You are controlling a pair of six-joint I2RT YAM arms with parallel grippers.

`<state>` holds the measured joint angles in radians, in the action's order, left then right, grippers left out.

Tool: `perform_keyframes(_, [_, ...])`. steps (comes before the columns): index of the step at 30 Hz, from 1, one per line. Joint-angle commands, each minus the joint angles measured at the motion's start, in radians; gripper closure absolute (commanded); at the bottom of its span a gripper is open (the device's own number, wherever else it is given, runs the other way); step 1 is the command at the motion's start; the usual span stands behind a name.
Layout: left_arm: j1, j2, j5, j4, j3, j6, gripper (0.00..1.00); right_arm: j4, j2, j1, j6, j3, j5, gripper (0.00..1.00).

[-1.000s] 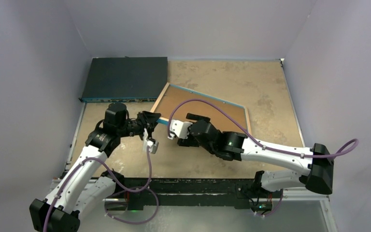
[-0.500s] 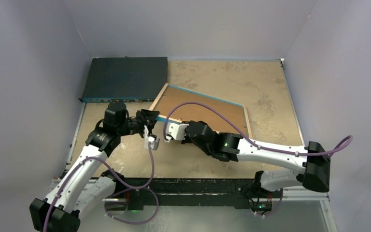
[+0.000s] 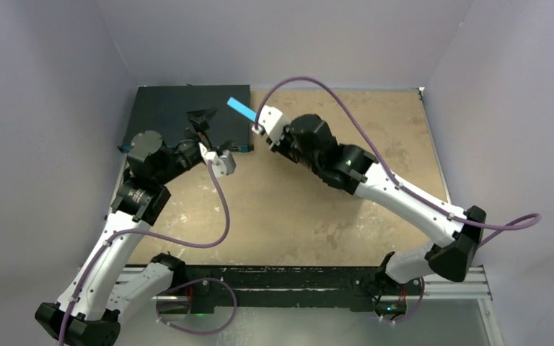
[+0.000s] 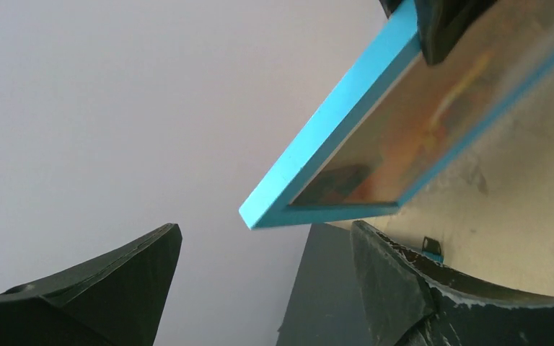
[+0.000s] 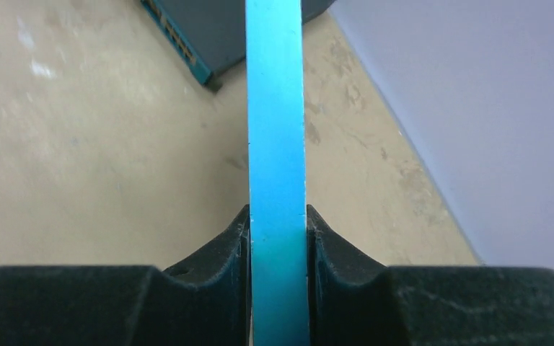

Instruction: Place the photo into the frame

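The frame (image 3: 242, 109) hangs in the air over the far left of the desk (image 3: 317, 209), high above the right part of the dark box (image 3: 173, 115). From above it shows almost edge-on, as a short blue strip. Its long axis slants from far left down to near right, into the right gripper (image 3: 260, 124).

In the right wrist view the blue edge (image 5: 276, 144) runs straight away from the camera. The two fingers (image 5: 223, 249) press flat against its opposite faces, so this gripper is closed tight on the frame.

The left gripper (image 3: 203, 128) sits just left of the frame. In its own view its fingers (image 4: 137, 274) are spread wide with nothing between them, and a corner of the frame (image 4: 332, 115) floats ahead of them, apart from both tips.

Inside the blue border is an orange and yellow blur that looks like the photo (image 4: 418, 133); it is too smeared to be sure.

The back wall stands close behind the frame. Broad tan desk lies on its near and right sides.
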<state>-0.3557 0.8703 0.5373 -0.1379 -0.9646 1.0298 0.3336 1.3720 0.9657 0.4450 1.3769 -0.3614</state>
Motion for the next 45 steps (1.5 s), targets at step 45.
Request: perform_keyframes(45, [0.188, 0.559, -0.33, -0.599, -0.512, -0.828, 0.12, -0.54, 0.173, -0.995, -0.85, -0.404, 0.801, 1.0])
